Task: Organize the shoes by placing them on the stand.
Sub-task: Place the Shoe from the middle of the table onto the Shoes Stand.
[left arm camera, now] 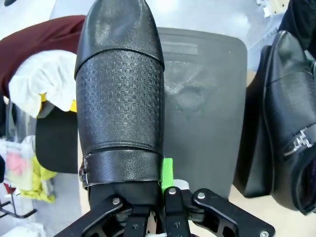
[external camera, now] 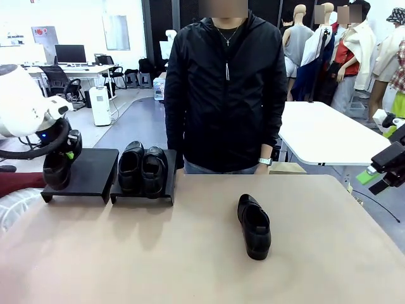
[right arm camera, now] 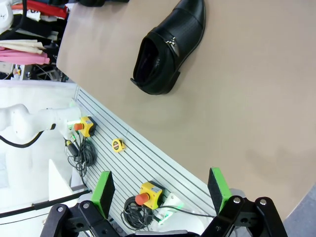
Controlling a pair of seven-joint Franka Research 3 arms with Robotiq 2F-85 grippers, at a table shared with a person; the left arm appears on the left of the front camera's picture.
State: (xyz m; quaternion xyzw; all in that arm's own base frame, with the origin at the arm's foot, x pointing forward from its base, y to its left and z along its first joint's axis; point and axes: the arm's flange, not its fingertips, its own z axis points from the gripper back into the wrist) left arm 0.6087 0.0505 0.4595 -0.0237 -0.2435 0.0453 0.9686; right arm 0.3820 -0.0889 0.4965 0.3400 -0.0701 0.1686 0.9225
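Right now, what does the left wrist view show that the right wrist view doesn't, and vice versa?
Left wrist view: the left pincer shut on the held shoe at the edge of a stand platform, with a placed shoe beside it. Right wrist view: the open right pincer, the lone shoe lying on the table, and an emergency-stop button beyond its edge. Shared: that tan table and buckled black shoes.
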